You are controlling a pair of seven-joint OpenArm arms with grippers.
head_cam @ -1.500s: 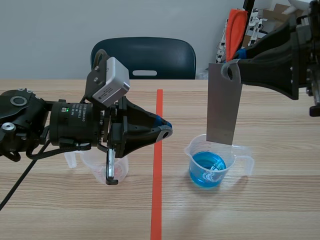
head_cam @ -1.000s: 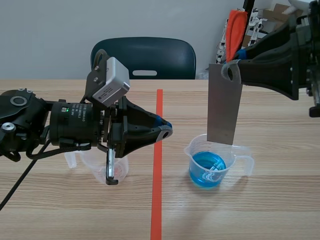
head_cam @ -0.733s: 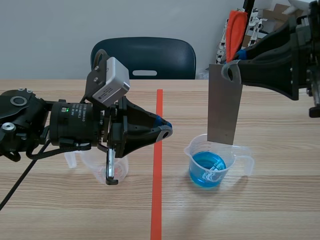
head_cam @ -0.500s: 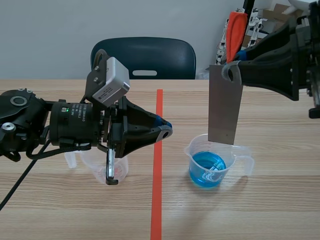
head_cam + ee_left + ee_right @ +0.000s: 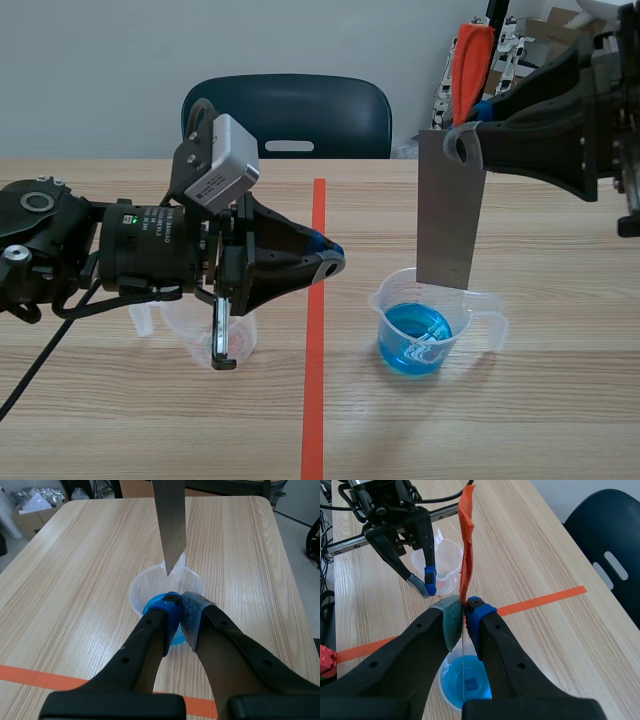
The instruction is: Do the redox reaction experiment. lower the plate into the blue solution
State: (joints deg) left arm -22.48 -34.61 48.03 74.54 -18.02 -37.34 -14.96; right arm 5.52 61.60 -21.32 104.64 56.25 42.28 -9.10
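Observation:
A grey metal plate (image 5: 447, 205) hangs upright from my right gripper (image 5: 462, 142), which is shut on its top end. Its lower edge is level with the rim of the clear beaker of blue solution (image 5: 415, 338), above the liquid. In the left wrist view the plate (image 5: 170, 525) hangs over the beaker (image 5: 150, 582) just ahead of my left gripper (image 5: 180, 607), which is shut on nothing. In the right wrist view the plate (image 5: 463, 672) shows edge-on between the fingers (image 5: 447, 622), over the blue solution (image 5: 475, 685). My left gripper (image 5: 335, 262) is left of the beaker.
An empty clear beaker (image 5: 238, 338) stands under the left arm, left of the orange tape line (image 5: 316, 330). An orange strip (image 5: 466, 550) rises from between the right fingers. A dark chair (image 5: 288, 115) stands beyond the table's far edge.

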